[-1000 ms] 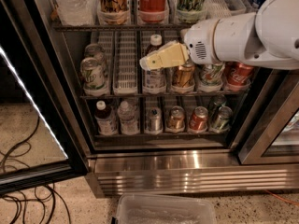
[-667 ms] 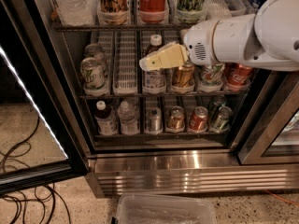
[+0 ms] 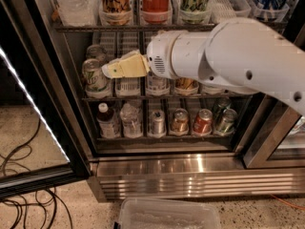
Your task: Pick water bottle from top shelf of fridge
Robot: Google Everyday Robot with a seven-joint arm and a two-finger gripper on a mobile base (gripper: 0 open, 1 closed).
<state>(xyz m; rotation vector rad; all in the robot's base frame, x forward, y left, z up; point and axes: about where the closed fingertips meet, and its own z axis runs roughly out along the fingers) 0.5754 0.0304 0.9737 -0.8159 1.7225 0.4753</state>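
Observation:
The water bottle (image 3: 71, 6), clear and ribbed with a red band, stands at the far left of the top shelf (image 3: 162, 27) of the fridge (image 3: 167, 175); its cap is cut off by the frame's top edge. My gripper (image 3: 114, 68), pale yellow on a thick white arm (image 3: 238, 56), points left in front of the middle rack, below and to the right of the bottle and apart from it. It hangs just right of a green can (image 3: 95, 78). It holds nothing that I can see.
Tall cans (image 3: 114, 1) and a Coca-Cola can (image 3: 156, 1) stand right of the water bottle. The bottom rack holds a dark-brown bottle (image 3: 105, 120), a crinkled clear bottle (image 3: 129, 120) and several cans. The open door (image 3: 33, 113) is at the left, cables (image 3: 19, 194) and a plastic bin (image 3: 167, 216) lie on the floor.
My gripper and arm have moved left across the front of the middle rack, toward the green can. The bottles and cans have not moved.

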